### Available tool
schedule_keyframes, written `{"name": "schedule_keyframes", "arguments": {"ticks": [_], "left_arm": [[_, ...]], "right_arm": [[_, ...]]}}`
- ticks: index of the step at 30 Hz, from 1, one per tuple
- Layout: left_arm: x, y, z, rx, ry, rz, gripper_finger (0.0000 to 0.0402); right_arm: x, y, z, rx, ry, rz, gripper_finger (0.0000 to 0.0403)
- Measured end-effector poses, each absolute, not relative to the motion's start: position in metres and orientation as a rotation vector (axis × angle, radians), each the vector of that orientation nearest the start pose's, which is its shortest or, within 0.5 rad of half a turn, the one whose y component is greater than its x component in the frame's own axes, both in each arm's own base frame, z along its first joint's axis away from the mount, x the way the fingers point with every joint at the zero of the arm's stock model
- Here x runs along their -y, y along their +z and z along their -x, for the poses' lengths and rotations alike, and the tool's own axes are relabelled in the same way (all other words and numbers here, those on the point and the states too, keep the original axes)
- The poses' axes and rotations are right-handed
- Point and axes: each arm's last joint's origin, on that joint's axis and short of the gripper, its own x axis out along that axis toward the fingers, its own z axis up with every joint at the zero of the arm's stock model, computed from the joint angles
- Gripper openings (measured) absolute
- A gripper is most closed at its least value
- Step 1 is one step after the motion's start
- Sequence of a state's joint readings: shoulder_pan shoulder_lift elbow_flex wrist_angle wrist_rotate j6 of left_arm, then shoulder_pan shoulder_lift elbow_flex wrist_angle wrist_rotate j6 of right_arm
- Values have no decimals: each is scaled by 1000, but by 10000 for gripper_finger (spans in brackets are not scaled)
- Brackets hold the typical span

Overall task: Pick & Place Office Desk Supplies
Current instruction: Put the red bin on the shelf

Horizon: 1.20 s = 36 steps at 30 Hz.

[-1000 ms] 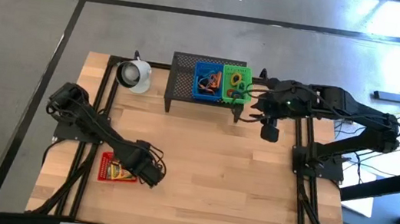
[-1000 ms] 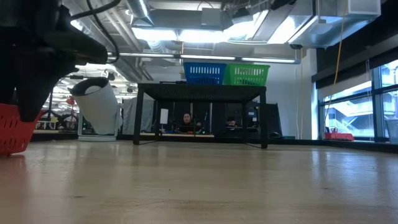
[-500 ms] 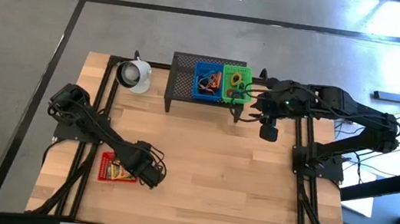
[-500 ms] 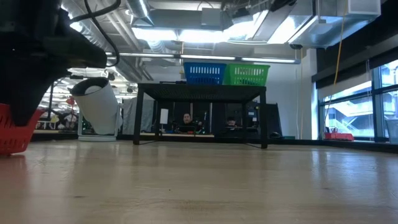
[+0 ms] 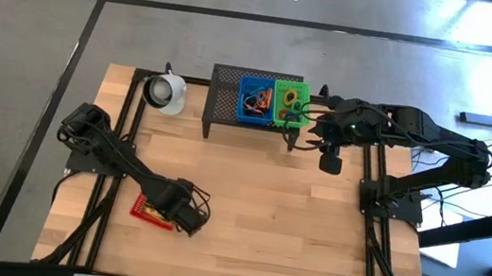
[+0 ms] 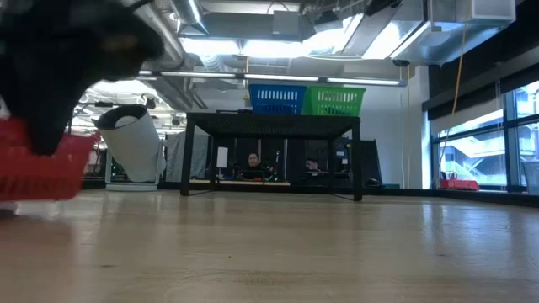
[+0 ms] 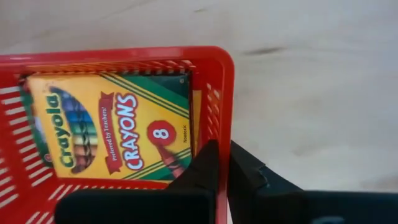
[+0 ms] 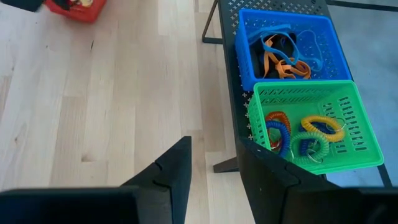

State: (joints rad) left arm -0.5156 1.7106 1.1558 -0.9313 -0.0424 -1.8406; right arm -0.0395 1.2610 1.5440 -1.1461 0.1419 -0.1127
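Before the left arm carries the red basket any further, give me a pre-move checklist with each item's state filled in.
1. Left gripper shut on the red basket wall, one finger inside and one outside: ok.
2. Crayon box lying flat inside the basket: ok.
3. Basket clear of the wooden table: the low view suggests it is raised at one side, but cannot tell whether it is fully clear.
4. Right gripper away from the left arm, hovering open beside the black mesh stand: ok.
5. Space left on the stand next to the blue basket and green basket: ok.
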Motion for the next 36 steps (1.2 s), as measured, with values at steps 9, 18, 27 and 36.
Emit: {"name": "schedule_keyframes", "arguments": {"ticks": [9, 18, 27, 36], "left_arm": [[161, 244, -293, -1181, 546, 787, 5], [163, 284, -307, -1058, 275, 373, 4], [153, 339, -314, -881, 226, -80, 4], [100, 397, -293, -1010, 422, -280, 4]], "right_arm": [[13, 408, -220, -875, -121, 150, 130], [13, 407, -219, -882, -130, 128, 130], [13, 406, -218, -901, -130, 126, 130], [13, 406, -218, -899, -131, 125, 130]]}}
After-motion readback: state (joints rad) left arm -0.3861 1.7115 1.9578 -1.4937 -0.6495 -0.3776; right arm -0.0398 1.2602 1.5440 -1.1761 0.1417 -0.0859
